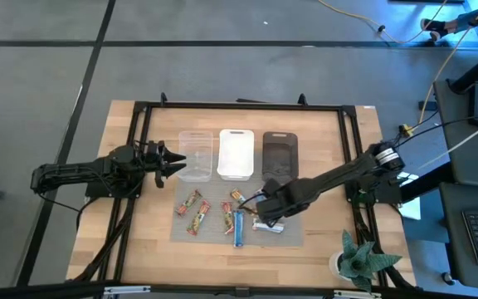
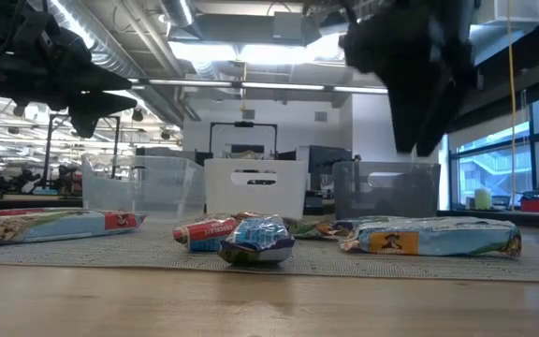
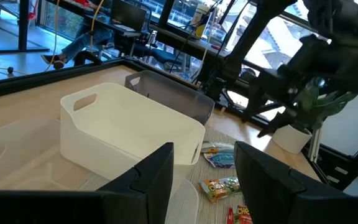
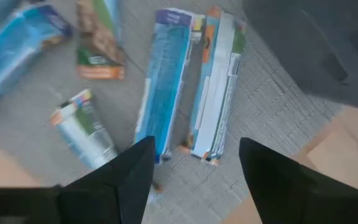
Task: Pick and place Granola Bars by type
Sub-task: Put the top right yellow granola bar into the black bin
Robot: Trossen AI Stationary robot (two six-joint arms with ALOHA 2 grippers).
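Hovering right pincer [image 1: 265,218], partly open, empty, over granola bars [image 4: 166,81] on grey mat [image 1: 214,237]; bins [image 1: 236,154] behind.

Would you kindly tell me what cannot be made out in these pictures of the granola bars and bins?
- High view: the right gripper and its arm cover part of the silver-blue bars.
- Low view: nearer bars hide those behind; what is inside the clear bin, white bin and dark bin cannot be seen.
- Right wrist view: blurred, so wrapper print on the blue bar is unreadable.
- Left wrist view: the left gripper blocks the near mat.
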